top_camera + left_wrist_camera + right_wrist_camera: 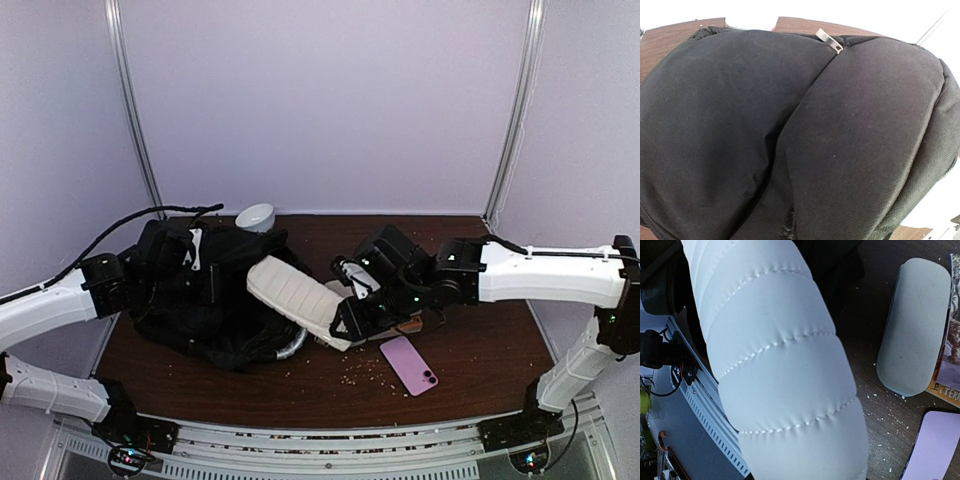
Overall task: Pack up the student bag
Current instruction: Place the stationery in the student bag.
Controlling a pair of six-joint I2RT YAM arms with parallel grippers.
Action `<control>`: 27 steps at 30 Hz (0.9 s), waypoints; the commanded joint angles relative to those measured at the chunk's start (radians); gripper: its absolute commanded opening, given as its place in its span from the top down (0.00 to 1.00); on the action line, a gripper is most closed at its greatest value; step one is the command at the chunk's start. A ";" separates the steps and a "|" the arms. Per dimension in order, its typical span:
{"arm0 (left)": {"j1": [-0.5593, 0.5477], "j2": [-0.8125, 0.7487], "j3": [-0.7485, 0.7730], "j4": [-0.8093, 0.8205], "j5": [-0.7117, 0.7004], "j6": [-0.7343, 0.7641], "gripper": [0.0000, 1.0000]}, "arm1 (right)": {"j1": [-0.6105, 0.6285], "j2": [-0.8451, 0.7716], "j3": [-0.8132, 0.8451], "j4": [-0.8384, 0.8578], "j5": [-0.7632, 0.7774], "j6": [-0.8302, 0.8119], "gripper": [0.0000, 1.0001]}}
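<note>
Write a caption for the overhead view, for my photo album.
Right gripper holds a white quilted pouch at the black student bag, a pink phone lying nearby on the table.

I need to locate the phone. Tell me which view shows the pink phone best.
Top external: the whole pink phone lies flat, camera lenses visible. Right wrist catches only one corner; left wrist shows only the student bag.

The large black fabric backpack (790, 125) fills the left wrist view, hiding the fingers there; the right wrist view cuts a printed paper book (951, 340) at 3 o'clock.
</note>
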 commanded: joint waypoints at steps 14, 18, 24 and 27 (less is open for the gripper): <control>-0.064 -0.023 0.050 0.177 0.011 0.015 1.00 | -0.061 0.329 0.304 -0.029 0.059 -0.007 0.69; -0.097 -0.018 0.050 0.178 -0.001 0.009 1.00 | -0.085 0.414 0.402 -0.038 0.082 0.004 0.69; -0.132 0.003 0.043 0.178 -0.021 -0.002 1.00 | -0.110 0.482 0.508 -0.058 0.080 0.046 0.68; -0.135 0.025 0.033 0.178 -0.035 -0.020 1.00 | -0.110 0.448 0.499 -0.030 0.071 0.075 0.61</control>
